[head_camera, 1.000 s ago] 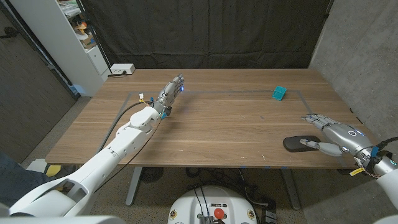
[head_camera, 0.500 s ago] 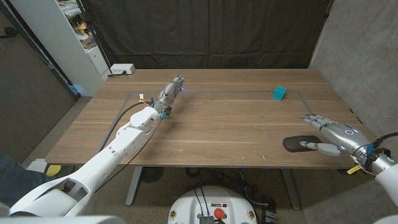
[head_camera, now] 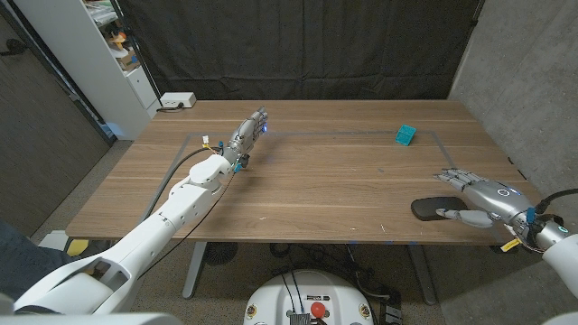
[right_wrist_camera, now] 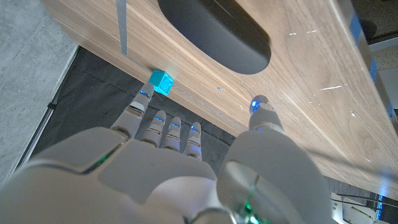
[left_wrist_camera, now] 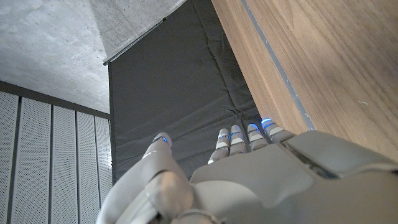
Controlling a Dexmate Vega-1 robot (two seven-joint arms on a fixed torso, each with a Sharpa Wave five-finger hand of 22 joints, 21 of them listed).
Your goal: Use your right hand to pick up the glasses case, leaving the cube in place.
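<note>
Right hand [right_wrist_camera: 180,168]: back of the hand across the lower frame, fingers [right_wrist_camera: 163,127] apart, holding nothing. Glasses case [right_wrist_camera: 214,34]: dark, oval, upper centre, lying on the wooden table [right_wrist_camera: 311,106]. Cube [right_wrist_camera: 161,81]: teal, centre left, beside a fingertip in the picture.

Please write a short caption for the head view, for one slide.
Right hand open beside the dark glasses case near the table's front edge; teal cube farther back.
</note>
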